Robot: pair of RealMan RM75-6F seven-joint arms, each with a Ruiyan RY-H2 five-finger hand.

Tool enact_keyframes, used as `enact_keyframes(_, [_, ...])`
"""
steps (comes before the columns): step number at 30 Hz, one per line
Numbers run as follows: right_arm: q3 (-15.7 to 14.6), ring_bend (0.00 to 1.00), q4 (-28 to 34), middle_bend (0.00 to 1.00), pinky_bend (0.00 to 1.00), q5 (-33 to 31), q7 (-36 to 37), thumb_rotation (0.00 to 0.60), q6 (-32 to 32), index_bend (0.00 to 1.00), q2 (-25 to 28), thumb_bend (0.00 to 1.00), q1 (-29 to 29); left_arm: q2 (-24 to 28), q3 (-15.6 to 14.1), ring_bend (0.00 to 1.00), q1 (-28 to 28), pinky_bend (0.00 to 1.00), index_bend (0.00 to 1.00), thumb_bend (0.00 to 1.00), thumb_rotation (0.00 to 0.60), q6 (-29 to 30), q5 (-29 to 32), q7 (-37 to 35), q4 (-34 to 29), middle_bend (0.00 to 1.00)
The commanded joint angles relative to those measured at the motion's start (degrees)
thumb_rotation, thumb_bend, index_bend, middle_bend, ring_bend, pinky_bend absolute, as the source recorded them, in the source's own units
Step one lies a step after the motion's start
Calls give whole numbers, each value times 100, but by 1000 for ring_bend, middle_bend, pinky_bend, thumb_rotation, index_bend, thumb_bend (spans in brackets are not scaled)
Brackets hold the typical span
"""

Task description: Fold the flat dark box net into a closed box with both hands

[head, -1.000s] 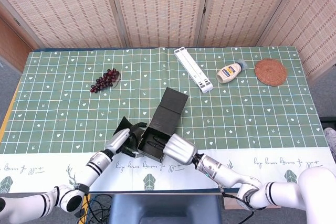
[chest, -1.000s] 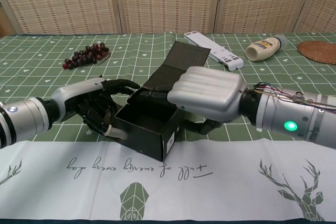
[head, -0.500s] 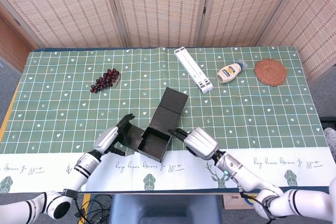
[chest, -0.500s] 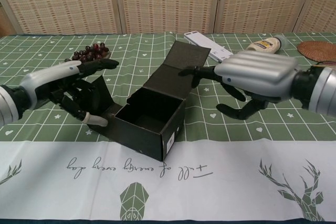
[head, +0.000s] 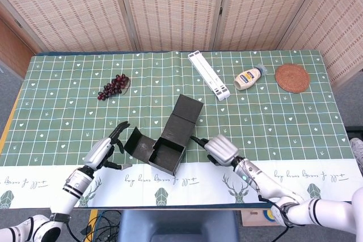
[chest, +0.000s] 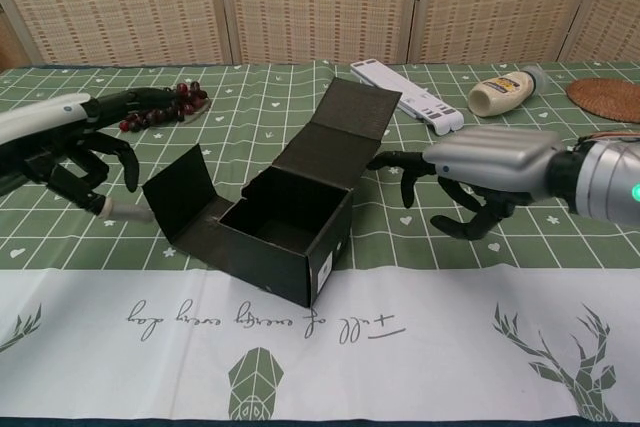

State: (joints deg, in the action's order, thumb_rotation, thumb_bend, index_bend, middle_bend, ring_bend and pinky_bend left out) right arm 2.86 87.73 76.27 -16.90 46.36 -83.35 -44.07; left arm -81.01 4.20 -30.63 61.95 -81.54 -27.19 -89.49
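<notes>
While both hands hover empty with fingers apart, the dark box stands open-topped; lid flap upright.

Taking the white tray as our landmark, we see grapes far left, a sauce bottle right, and a woven coaster beyond.
</notes>
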Motion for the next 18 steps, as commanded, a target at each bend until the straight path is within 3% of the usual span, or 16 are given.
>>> enact_keyframes(1, [201, 715, -286, 294, 955, -226, -85, 600, -252, 0, -280, 546, -246, 57, -44, 517, 42, 885, 0, 102, 600, 21, -36, 1, -41, 0])
enact_keyframes(13, [917, 715, -1403, 182, 956, -835, 36, 600, -647, 0, -1253, 546, -992, 121, -105, 515, 157, 885, 0, 102, 600, -2, -29, -126, -1, 0])
enact_keyframes(18, [972, 715, -1281, 177, 956, -982, 247, 600, -634, 0, -1211, 546, -972, 130, -90, 515, 178, 885, 0, 102, 600, 20, -54, -174, -1, 0])
